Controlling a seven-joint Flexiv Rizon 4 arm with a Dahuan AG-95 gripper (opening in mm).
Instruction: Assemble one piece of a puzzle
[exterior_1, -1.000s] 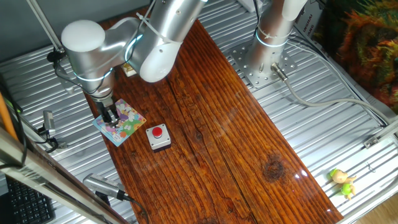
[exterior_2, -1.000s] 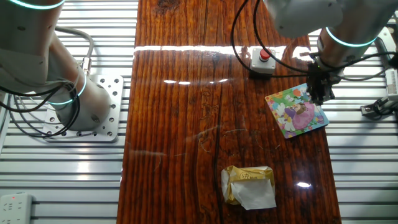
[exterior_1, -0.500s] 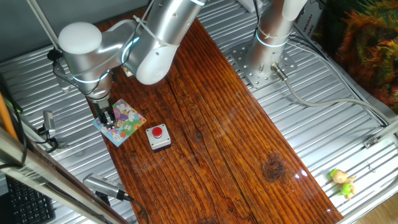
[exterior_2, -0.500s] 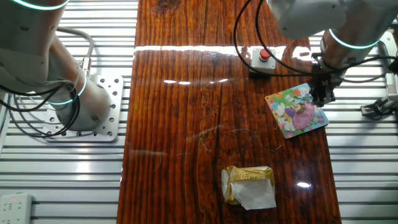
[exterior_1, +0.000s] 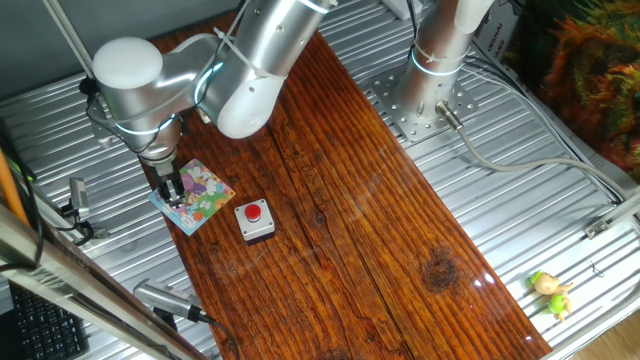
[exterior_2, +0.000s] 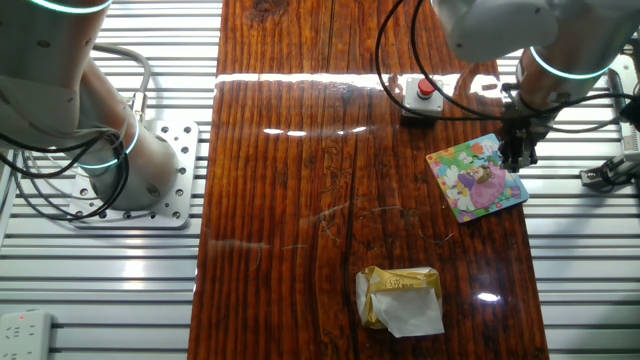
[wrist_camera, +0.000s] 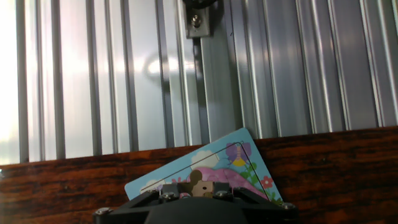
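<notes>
The puzzle (exterior_1: 205, 195) is a small pastel cartoon board lying near the left edge of the wooden table; it also shows in the other fixed view (exterior_2: 470, 182) and the hand view (wrist_camera: 217, 158). My gripper (exterior_1: 172, 188) points straight down over the board's edge nearest the metal slats, low above it (exterior_2: 517, 158). In the hand view the gripper (wrist_camera: 200, 191) is about half open above the board (wrist_camera: 200, 183). Part of the board's printed picture shows as a small brown shape between the jaws.
A small grey box with a red button (exterior_1: 254, 220) stands just beside the board (exterior_2: 421, 98). A crumpled yellow wrapper (exterior_2: 400, 298) lies further along the table. Ribbed metal slats (wrist_camera: 124, 74) and a bracket (wrist_camera: 199, 25) lie beyond the table edge.
My gripper has shifted slightly toward the board's outer edge, by the metal slats. The board and the button box have not moved.
</notes>
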